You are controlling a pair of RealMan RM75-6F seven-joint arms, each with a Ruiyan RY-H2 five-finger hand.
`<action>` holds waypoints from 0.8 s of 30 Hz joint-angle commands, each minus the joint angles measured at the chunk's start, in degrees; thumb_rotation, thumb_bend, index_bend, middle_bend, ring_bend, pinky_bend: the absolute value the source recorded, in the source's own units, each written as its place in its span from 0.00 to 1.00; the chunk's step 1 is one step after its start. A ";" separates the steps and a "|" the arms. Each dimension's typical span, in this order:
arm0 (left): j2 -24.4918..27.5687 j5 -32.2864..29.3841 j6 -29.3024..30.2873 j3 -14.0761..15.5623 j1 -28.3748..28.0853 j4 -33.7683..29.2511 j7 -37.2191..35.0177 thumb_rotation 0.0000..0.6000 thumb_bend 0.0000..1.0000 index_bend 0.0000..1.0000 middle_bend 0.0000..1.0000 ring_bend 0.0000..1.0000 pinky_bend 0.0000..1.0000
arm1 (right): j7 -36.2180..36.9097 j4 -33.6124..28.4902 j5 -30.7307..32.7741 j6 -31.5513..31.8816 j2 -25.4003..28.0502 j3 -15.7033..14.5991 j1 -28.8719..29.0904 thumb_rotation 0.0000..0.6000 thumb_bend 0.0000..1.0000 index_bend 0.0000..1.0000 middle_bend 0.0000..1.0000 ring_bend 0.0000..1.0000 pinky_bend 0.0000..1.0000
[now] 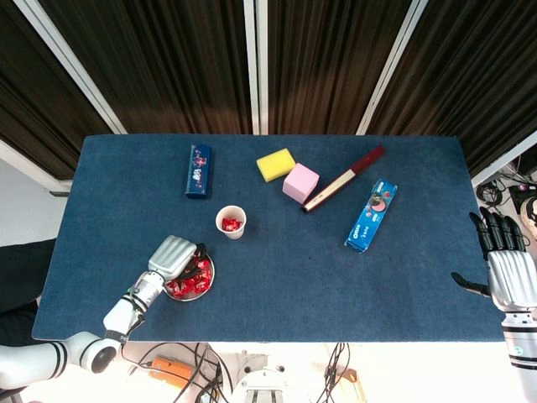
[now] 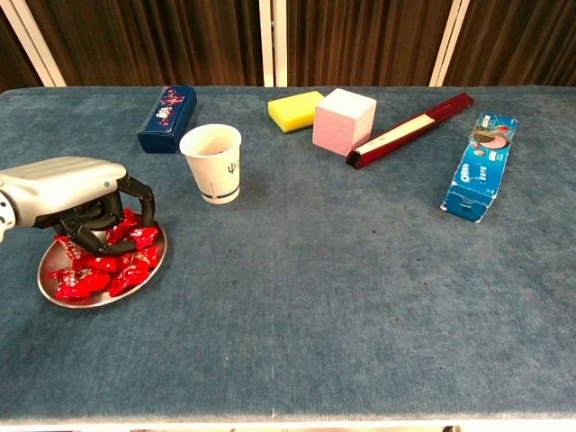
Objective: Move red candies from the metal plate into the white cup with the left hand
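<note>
The left hand (image 2: 76,200) is low over the metal plate (image 2: 135,277), its fingers curled down among the red candies (image 2: 85,274). Whether a candy is already caught between them I cannot tell, because the fingers hide it. I judge this to be the picking step. The white cup (image 2: 212,163) stands just beyond the plate, a little to the right, and the head view shows some red in it, so part of the work seems done. The next move calls for a firm pinch on one candy, then a lift and a short carry over the cup rim.

The plate lies near the front edge of the surface (image 2: 360,306), with bare cloth around it. The right hand (image 1: 506,269) waits far away at the other end, fingers apart, holding nothing.
</note>
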 commanded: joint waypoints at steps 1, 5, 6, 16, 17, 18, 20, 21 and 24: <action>-0.25 0.59 0.12 0.00 0.12 0.20 -0.84 1.00 0.35 0.55 0.93 0.86 0.84 | -0.06 -0.04 0.01 0.04 0.01 0.01 -0.01 1.00 0.11 0.00 0.01 0.00 0.00; 0.76 1.56 1.55 -0.81 0.53 -0.84 -2.85 1.00 0.37 0.57 0.93 0.86 0.84 | -0.15 -0.13 -0.02 0.12 0.05 0.04 0.00 1.00 0.11 0.00 0.01 0.00 0.00; 1.22 1.79 2.05 -1.11 0.63 -1.25 -3.18 1.00 0.37 0.57 0.93 0.86 0.84 | -0.16 -0.14 -0.04 0.13 0.05 0.04 0.00 1.00 0.11 0.00 0.01 0.00 0.00; 7.58 3.08 6.44 -6.84 -0.33 -8.78 -4.45 1.00 0.37 0.57 0.93 0.86 0.84 | 0.14 0.15 -0.16 0.16 -0.18 0.01 0.07 1.00 0.11 0.00 0.01 0.00 0.00; 7.89 2.82 6.14 -7.70 -0.97 -9.41 -4.36 1.00 0.37 0.57 0.93 0.86 0.84 | 0.21 0.21 -0.15 0.21 -0.21 -0.01 0.02 1.00 0.11 0.00 0.01 0.00 0.00; 7.97 2.49 5.75 -8.37 -1.52 -9.76 -4.33 1.00 0.37 0.57 0.93 0.86 0.84 | 0.27 0.28 -0.13 0.23 -0.23 -0.02 -0.01 1.00 0.11 0.00 0.01 0.00 0.00; 7.92 1.41 4.45 -9.64 -2.82 -10.09 -4.14 1.00 0.37 0.57 0.93 0.86 0.84 | 0.45 0.41 -0.07 0.35 -0.28 -0.03 -0.10 1.00 0.11 0.00 0.01 0.00 0.00; 7.67 0.41 3.44 -10.50 -3.77 -10.09 -3.94 1.00 0.37 0.57 0.93 0.86 0.84 | 0.59 0.54 -0.01 0.41 -0.30 -0.05 -0.18 1.00 0.11 0.00 0.01 0.00 0.00; 6.47 -3.46 0.26 -12.47 -6.27 -9.29 -3.41 1.00 0.37 0.57 0.93 0.86 0.84 | 0.93 0.85 0.18 0.43 -0.26 -0.12 -0.35 1.00 0.11 0.00 0.01 0.00 0.00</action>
